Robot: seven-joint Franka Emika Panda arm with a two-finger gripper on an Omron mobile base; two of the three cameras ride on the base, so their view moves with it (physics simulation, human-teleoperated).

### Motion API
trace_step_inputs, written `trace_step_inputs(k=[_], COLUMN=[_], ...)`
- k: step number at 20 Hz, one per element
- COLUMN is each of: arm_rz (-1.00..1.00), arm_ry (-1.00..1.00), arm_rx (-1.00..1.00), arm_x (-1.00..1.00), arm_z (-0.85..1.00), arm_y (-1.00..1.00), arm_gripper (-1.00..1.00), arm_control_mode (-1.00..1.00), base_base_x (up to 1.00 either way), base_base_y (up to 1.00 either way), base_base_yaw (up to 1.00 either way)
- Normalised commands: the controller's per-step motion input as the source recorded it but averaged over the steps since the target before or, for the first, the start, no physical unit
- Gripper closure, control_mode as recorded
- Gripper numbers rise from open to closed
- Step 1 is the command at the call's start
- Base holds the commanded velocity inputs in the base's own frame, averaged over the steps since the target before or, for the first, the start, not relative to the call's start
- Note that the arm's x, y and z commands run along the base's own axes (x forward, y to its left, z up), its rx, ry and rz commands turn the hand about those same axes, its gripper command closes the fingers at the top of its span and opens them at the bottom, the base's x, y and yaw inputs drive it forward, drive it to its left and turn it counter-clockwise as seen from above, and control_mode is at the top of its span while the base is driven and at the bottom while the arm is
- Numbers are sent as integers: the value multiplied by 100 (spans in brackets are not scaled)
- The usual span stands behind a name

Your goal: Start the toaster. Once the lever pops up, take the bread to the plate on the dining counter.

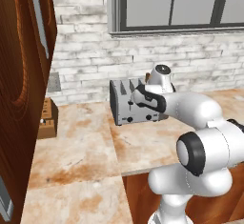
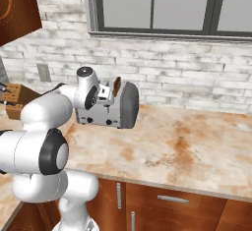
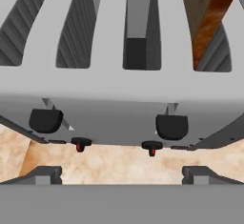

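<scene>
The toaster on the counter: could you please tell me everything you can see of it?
The toaster is a boxy grey metal unit with four top slots, standing upright on the marble-look counter near the brick wall. Its front carries two dark levers on slider tracks and small dark knobs with red marks below. The bread sticks up from one end slot; the others look empty. The open end effector hovers above the front, not touching.

Brown wooden knife block (image 1: 47,119) by the white brick wall (image 1: 86,51); dark-framed window (image 2: 162,6) above.
</scene>
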Motion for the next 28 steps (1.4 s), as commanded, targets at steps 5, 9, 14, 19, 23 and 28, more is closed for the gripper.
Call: trace_step_inputs(k=[5,9,14,19,23,28], arm_rz=[0,0,0,0,0,0], arm_ry=[0,0,0,0,0,0], arm_rx=[0,0,0,0,0,0], arm_x=[7,11,15,14,8,0], arm_z=[0,0,0,0,0,-2], arm_y=[0,0,0,0,0,0], arm_gripper=[-100,-100,-100,-100,-100,-100], arm_control_mode=[-100,-100,-100,-100,-100,-100], base_base_x=[0,0,0,0,0,0], base_base_y=[0,0,0,0,0,0], base_base_yaw=[0,0,0,0,0,0])
